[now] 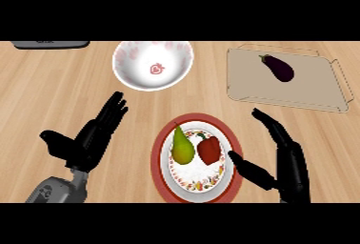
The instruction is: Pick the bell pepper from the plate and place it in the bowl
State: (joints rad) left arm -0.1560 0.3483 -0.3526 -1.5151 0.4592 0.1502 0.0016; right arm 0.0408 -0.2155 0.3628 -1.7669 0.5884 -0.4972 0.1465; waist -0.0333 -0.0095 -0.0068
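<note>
A red bell pepper (209, 150) lies on a red-rimmed white plate (200, 187) near the counter's front, with a green pear (183, 147) touching its left side. A white bowl (153, 64) with pink marks stands farther back, left of centre, with nothing in it. My right hand (287, 162) is open just right of the plate, fingers bent and curving in to the left, thumb close to the plate's rim. My left hand (90, 138) is open left of the plate, fingers straight, holding nothing.
A clear tray (309, 97) at the back right holds a dark purple eggplant (277, 67). A grey object (51, 44) shows at the back left edge. Bare wooden counter lies between plate and bowl.
</note>
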